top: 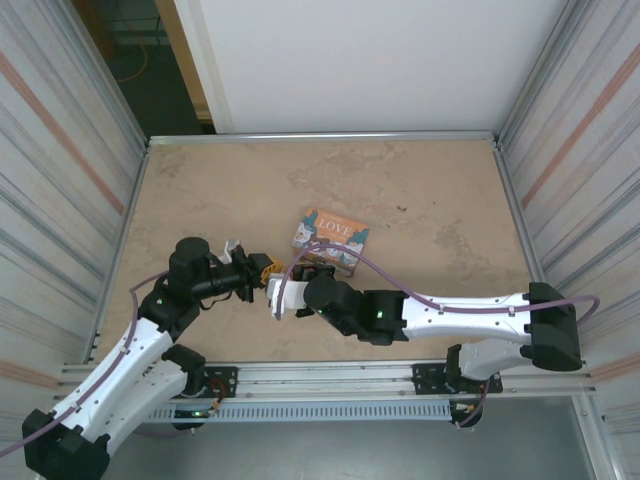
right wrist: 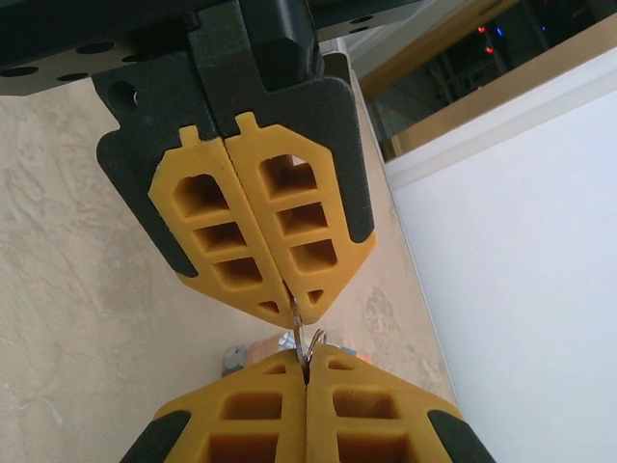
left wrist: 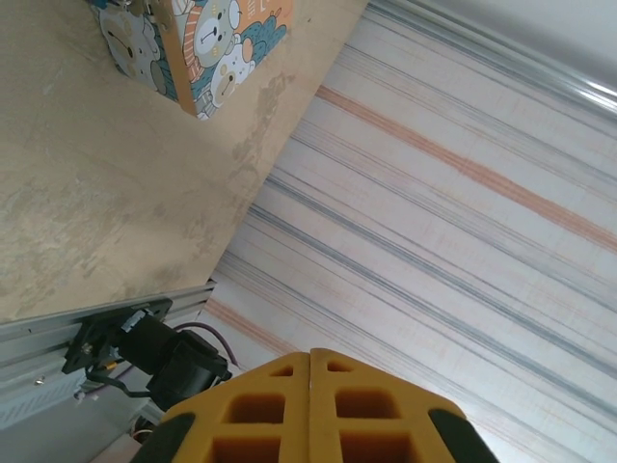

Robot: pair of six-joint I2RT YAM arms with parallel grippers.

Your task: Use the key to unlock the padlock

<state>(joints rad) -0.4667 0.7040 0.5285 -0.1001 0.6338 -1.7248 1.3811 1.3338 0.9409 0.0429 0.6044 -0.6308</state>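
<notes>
Left claw and right claw tip to tip, both clamped on a silvery metal bit; box just beyond; bare desk open toward far edge

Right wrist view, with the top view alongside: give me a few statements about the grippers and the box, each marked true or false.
1. The left gripper has its yellow fingers pressed together. True.
2. The right gripper stands wide open. False: it is shut, and a small silvery metal piece bridges the tips of both grippers.
3. The orange cardboard box with cartoon animals lies on the beige table just beyond the grippers. True.
4. The grippers sit at opposite table edges. False: they meet tip to tip near the table's middle.
</notes>
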